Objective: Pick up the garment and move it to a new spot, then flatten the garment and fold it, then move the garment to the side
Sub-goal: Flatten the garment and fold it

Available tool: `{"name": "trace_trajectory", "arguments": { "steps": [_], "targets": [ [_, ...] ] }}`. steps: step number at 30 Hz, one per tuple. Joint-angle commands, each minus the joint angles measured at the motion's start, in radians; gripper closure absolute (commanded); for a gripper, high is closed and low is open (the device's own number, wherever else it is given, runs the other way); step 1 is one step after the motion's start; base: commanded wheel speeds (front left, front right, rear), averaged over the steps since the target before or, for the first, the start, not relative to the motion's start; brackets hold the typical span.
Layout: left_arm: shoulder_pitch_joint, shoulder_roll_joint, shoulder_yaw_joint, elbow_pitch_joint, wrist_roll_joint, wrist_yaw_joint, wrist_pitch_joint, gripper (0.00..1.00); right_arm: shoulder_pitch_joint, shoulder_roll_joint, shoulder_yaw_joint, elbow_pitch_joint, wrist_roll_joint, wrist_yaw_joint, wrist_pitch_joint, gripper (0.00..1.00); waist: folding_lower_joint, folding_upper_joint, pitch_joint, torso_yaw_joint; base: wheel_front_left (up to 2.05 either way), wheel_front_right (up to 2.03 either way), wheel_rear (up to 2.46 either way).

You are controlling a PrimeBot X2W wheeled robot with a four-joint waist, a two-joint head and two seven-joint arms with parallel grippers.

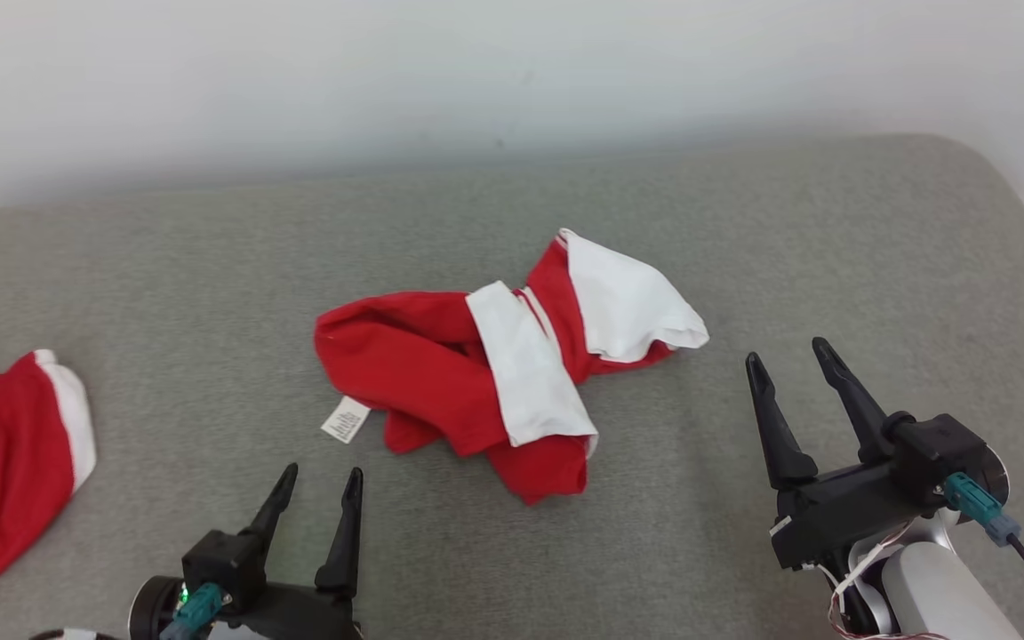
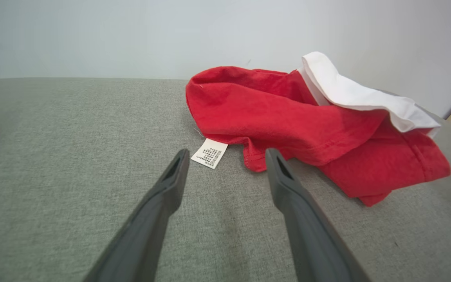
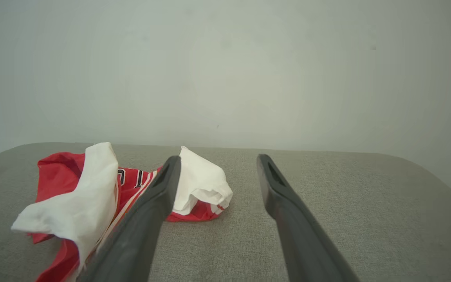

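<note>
A red and white garment (image 1: 494,373) lies crumpled in the middle of the grey padded surface (image 1: 743,222), a white care label sticking out at its near left. My left gripper (image 1: 321,480) stands open at the lower left, a short way in front of that label. In the left wrist view the garment (image 2: 288,117) sits just beyond my open left gripper (image 2: 227,152), label between the tips. My right gripper (image 1: 788,351) is open to the right of the garment, holding nothing. The right wrist view has the garment (image 3: 92,188) left of my right gripper (image 3: 217,158).
A second red garment with a white edge (image 1: 5,462) lies at the far left edge of the surface. A pale wall (image 1: 512,71) runs behind. The surface's rounded right corner drops away at the far right.
</note>
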State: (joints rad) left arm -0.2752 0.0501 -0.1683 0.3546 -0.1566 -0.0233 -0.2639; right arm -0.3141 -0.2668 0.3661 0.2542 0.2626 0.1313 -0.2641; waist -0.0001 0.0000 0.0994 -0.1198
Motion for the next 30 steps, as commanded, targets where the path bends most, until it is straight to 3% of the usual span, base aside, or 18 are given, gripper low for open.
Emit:
{"name": "trace_trajectory", "arguments": {
  "steps": [1, 14, 24, 25, 27, 30],
  "targets": [
    [-0.02, 0.001, 0.005, 0.012, -0.005, 0.004, -0.001, 0.0, 0.017, 0.011, -0.011, -0.01, -0.013, -0.001, 0.0, 0.0, 0.0001, 0.0, 0.043, -0.056, 0.0, 0.0, 0.0],
    [-0.128, 0.001, 0.042, 0.168, -0.026, -0.003, -0.001, 0.0, 0.033, 0.053, -0.06, -0.027, -0.025, -0.001, 0.0, 0.0, 0.0001, 0.0, 0.105, -0.166, 0.0, 0.0, 0.0],
    [-0.18, 0.001, 0.122, 0.261, -0.006, -0.002, 0.0, 0.0, 0.02, 0.064, -0.067, -0.029, -0.024, -0.001, 0.0, 0.0, 0.0001, 0.0, 0.134, -0.208, 0.0, 0.0, 0.0],
    [-0.183, 0.001, 0.124, 0.267, -0.003, -0.009, 0.0, 0.47, 0.02, 0.064, -0.068, -0.028, -0.023, -0.001, 0.0, 0.0, 0.0001, 0.0, 0.135, -0.21, 0.0, 0.0, 0.0],
    [-0.191, 0.0, 0.123, 0.279, 0.0, -0.024, 0.001, 1.0, 0.023, 0.066, -0.072, -0.029, -0.021, -0.001, 0.0, 0.0, 0.0001, 0.0, 0.138, -0.21, 0.0, 0.0, 0.0],
    [-0.192, -0.001, 0.116, 0.284, -0.003, -0.038, 0.001, 1.0, 0.025, 0.069, -0.078, -0.028, -0.02, -0.001, 0.0, 0.0, 0.0001, 0.0, 0.14, -0.204, 0.0, 0.0, 0.0]
  ]
}}
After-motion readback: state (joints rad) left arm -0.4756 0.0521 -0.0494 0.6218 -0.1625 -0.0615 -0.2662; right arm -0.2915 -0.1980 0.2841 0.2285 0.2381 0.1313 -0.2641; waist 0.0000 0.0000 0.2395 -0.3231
